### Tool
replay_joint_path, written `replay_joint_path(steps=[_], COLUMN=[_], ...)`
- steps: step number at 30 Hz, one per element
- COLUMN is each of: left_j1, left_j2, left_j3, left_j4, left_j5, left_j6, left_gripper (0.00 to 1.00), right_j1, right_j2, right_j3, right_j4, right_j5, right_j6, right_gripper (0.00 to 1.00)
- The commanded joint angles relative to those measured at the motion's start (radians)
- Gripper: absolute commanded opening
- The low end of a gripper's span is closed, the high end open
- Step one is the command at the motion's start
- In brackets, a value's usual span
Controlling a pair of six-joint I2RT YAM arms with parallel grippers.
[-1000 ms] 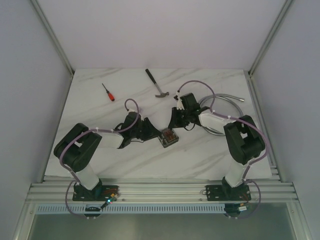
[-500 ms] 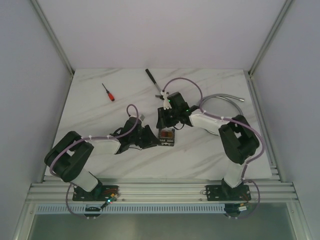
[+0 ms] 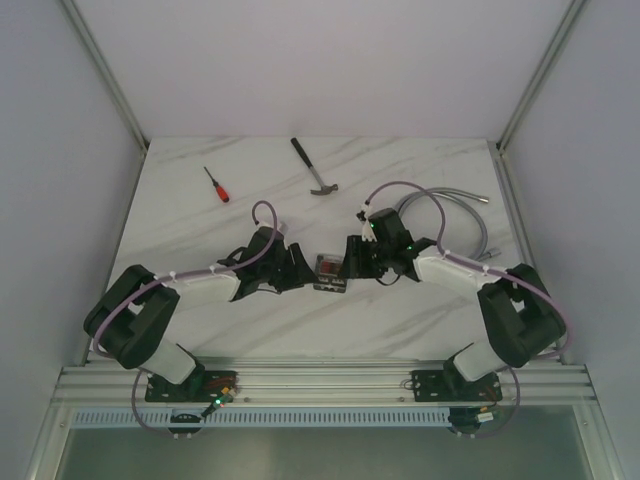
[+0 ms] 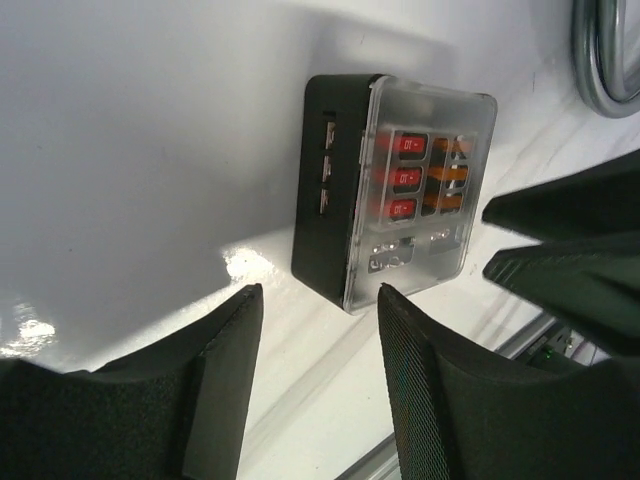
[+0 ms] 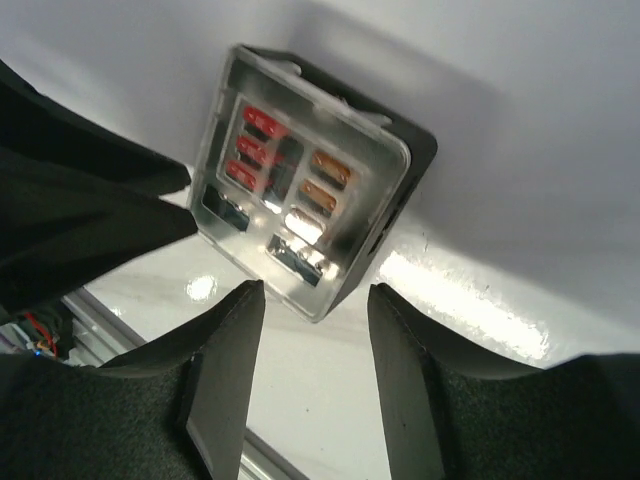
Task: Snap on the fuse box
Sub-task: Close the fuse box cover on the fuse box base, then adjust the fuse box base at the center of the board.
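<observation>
Right claw (image 5: 315, 310) shifted beside fuse box (image 4: 395, 195); left claw (image 4: 318, 305) opposite, both parted, empty

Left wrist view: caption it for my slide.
Small black plastic fuse box, clear-lidded, lies on the white table just ahead of the open left claw.

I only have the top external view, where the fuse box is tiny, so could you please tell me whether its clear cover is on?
Observer: Yes, the left wrist view shows the clear cover sitting over the black base of the fuse box; whether it has latched, I cannot tell.
Operator: Thank you. Is the left gripper gripping it?
Observer: No, the left gripper is open, its fingers apart and not closed on the box.
Operator: And the right one?
Observer: The right gripper is open as well, not clamping the box.
</observation>
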Motion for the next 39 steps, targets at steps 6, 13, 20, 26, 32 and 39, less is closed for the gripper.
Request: replay_joint_path(steps=[6, 13, 20, 26, 32, 39], left_j1=[0.015, 0.012, 0.011, -0.006, -0.038, -0.067], left_j2=[0.053, 0.116, 0.15, 0.161, 0.176, 0.135], left_j3=[0.077, 0.06, -0.039, -0.104, -0.106, -0.063], left_j4=[-0.05, -0.042, 0.079, 0.185, 0.208, 0.264], left_j5=[0.012, 0.061, 0.141, 0.171, 0.163, 0.136], left_j6=[0.062, 0.056, -0.021, -0.084, -0.11, -0.164], left_gripper=[0.52, 0.44, 0.35, 0.28, 0.24, 0.29], right_j1=[0.002, 0.002, 0.001, 0.001, 0.003, 0.001], right_j2=[0.006, 0.1, 0.159, 0.215, 0.268, 0.32], right_j3=[-0.079, -0.082, -0.069, -0.016, 0.073, 0.223], right_j4=[0.143, 0.159, 0.166, 0.147, 0.113, 0.058], right_j5=[-0.089, -0.115, -0.13, -0.138, -0.136, -0.116], right_j6=[0.106, 0.113, 0.096, 0.055, -0.005, -0.097], right_gripper=[0.47, 0.38, 0.31, 0.29, 0.28, 0.31])
